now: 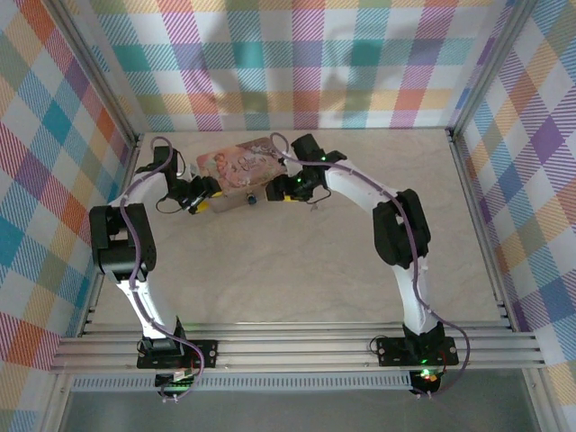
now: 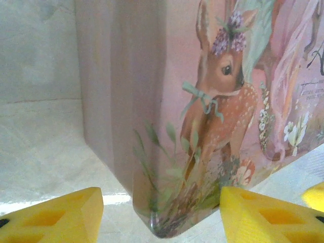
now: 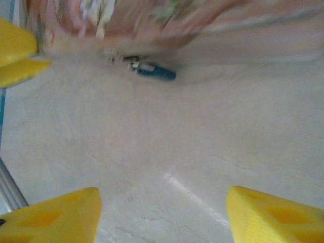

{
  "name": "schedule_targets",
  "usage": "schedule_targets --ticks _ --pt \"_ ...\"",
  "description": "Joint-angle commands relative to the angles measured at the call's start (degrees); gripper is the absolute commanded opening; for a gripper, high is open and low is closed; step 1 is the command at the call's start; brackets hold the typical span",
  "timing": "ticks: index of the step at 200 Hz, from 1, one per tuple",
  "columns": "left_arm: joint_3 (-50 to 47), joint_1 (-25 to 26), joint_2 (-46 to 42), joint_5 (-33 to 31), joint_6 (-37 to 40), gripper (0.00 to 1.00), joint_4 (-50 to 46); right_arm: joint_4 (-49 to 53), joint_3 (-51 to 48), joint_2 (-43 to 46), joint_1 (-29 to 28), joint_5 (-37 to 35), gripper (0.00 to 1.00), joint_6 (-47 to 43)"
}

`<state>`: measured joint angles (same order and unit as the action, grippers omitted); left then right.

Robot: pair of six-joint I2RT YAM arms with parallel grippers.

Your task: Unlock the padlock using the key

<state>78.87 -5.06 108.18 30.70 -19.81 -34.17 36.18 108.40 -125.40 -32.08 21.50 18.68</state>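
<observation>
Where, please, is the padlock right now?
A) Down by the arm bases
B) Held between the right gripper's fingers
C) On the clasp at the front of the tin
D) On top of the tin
C: the padlock hangs from the clasp on the front of the tin, ahead of the open right gripper.

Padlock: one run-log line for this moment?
left gripper: open, facing pink tin corner | right gripper: open, empty | padlock: hanging on tin's front clasp, ungrasped

Pink fawn-printed tin [image 2: 202, 101], blue-green padlock [image 3: 157, 72], beige table [image 1: 297, 270] — plaid walls [image 1: 297, 63].
</observation>
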Motion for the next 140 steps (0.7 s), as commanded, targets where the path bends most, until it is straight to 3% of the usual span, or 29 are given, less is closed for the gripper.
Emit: schedule_targets --ticks 1,58,92,119,140 --pt "-0.2 -0.39 -2.24 -2.64 -1.22 0.62 -1.95 2.37 5.87 -0.58 2.21 -8.66 0.69 3.2" --pt "4.42 -0.39 0.37 -5.53 -4.19 0.63 0.75 5.22 28.15 -17.16 2.73 -15.43 0.74 4.54" --pt "7.02 -0.39 3.95 -3.54 -4.33 0.62 1.43 4.46 39.26 -25.59 2.73 -8.12 0.57 5.67" --pt "8.32 -0.39 6.13 -1.64 -4.18 0.57 1.05 4.01 38.14 -25.34 2.52 -4.93 0.42 6.55" --pt "7.97 0.0 6.6 -0.65 -3.98 0.54 0.87 3.9 32.52 -21.93 1.96 -4.53 0.4 6.31"
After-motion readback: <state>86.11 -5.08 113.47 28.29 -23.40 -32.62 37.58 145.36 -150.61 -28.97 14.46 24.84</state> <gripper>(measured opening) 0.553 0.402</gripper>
